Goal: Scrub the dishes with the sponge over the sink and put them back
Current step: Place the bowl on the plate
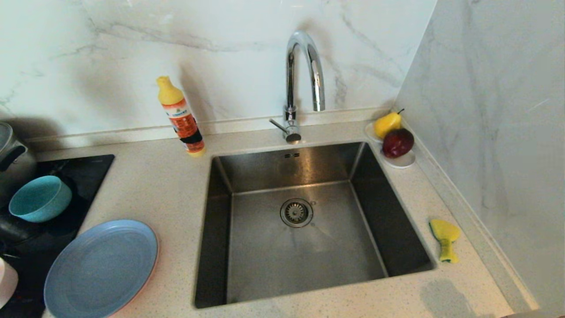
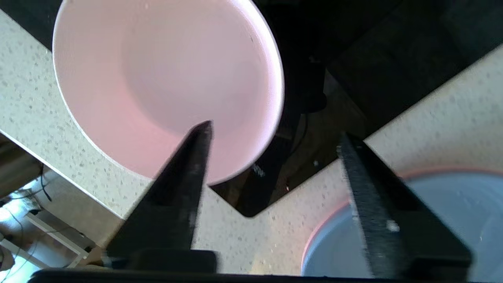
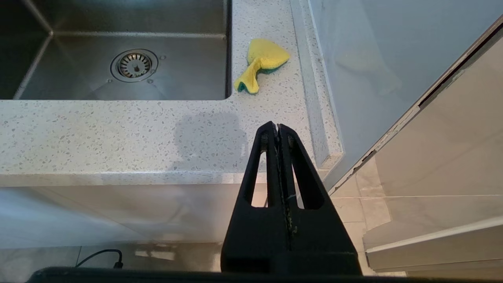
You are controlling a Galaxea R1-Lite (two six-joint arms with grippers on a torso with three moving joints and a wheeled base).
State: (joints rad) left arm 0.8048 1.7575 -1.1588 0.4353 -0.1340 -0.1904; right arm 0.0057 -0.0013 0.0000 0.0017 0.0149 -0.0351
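Left gripper: I see my left gripper (image 2: 271,135) only in its wrist view, fingers spread wide and holding nothing, hanging over the corner of the black cooktop (image 2: 271,188). One fingertip overlaps the near rim of the pale pink bowl (image 2: 165,78); I cannot tell whether it touches.
Right gripper: my right gripper (image 3: 278,127) has its fingers pressed together, empty, off the front edge of the tabletop (image 3: 98,129).
Pale pink bowl: mouth up, partly on the cooktop and partly on the tabletop; in the head view only a sliver shows at the left edge.
Grey-blue plate: the grey-blue plate (image 1: 101,268) lies flat on the tabletop left of the sink (image 1: 229,247), with a pink rim (image 2: 326,220) showing beneath its edge.
Teal bowl: the teal bowl (image 1: 39,198) stands on the cooktop, beside the steel pot (image 1: 11,159).
Sponge: the sponge (image 1: 445,238) lies on the tabletop just right of the sink, pinched at its middle.
Sink: nothing in the basin but its drain strainer (image 1: 296,212), tap (image 1: 302,79) behind.
Other: a soap bottle (image 1: 181,117) stands behind the sink's left corner; a saucer (image 1: 401,161) with fruit sits at the right rear corner.
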